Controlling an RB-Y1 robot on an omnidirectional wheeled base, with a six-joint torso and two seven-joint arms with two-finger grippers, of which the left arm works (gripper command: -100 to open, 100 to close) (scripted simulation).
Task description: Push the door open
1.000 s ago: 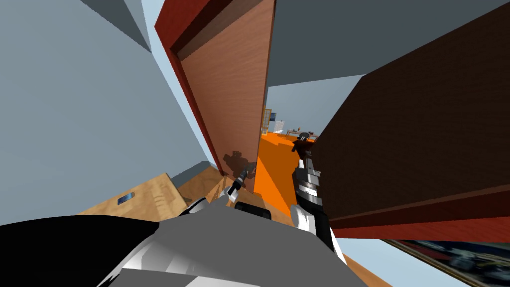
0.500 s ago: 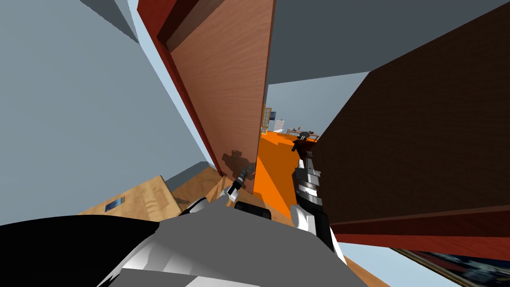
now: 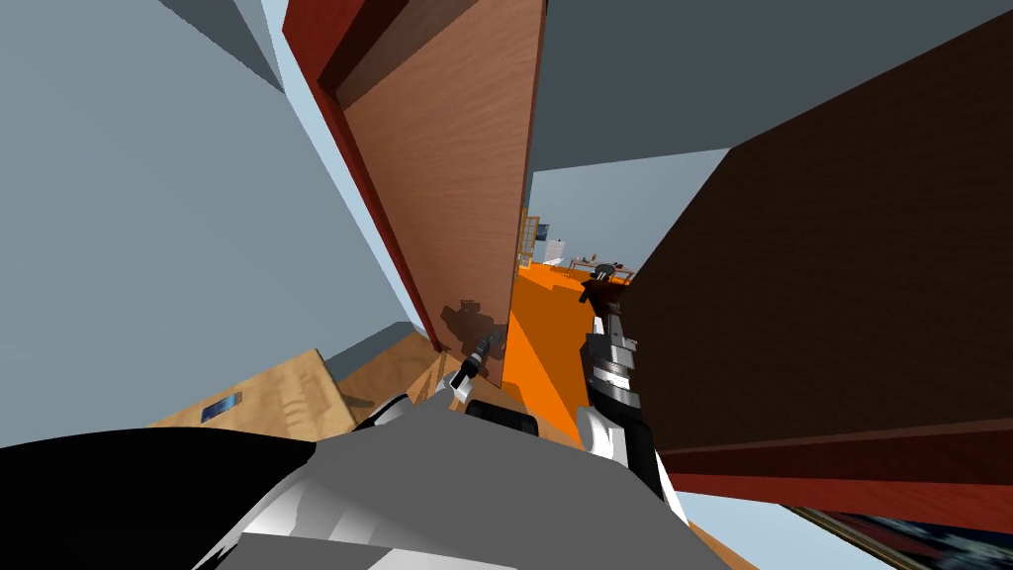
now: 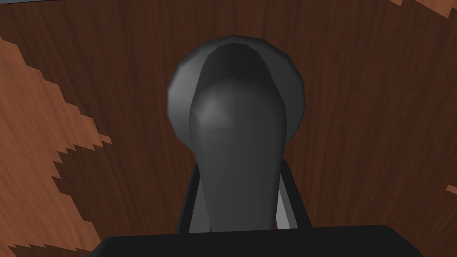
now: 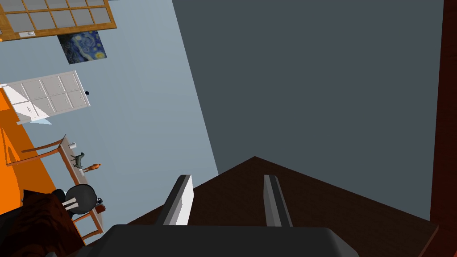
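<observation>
While the left gripper (image 4: pixel 239 166) is clamped on the dark handle (image 4: pixel 236 111), one finger pressed to each side of it, the push is best sent straight through the wrist into the door (image 3: pixel 455 178), square to the panel rather than along it.

- Door: reddish-brown wood grain, ajar, hinged in a red frame (image 3: pixel 331 119) on my left. Its free edge stands against a strip of orange floor (image 3: pixel 544 327).
- Judgement: the gap looks narrow for the torso, so the swing is only partly made. Base and arm should advance together, letting the wrist turn with the door's arc so the thin fingers don't twist off the handle.
- Risk: a sideways load on the handle, or the shoulder meeting the door's free edge.
- Right gripper (image 5: pixel 226 176): fingers apart, holding nothing, raised beside a dark brown panel (image 3: pixel 821 297) on my right. Keep it tucked.
- Underfoot: light wooden floor (image 3: pixel 277 391), blue-grey wall (image 3: pixel 148 247) at left.
- Beyond the gap: pale wall, a white panelled cabinet (image 5: pixel 49 96), a painting (image 5: pixel 82 47), a table (image 5: pixel 71 156) with small figures on it.
</observation>
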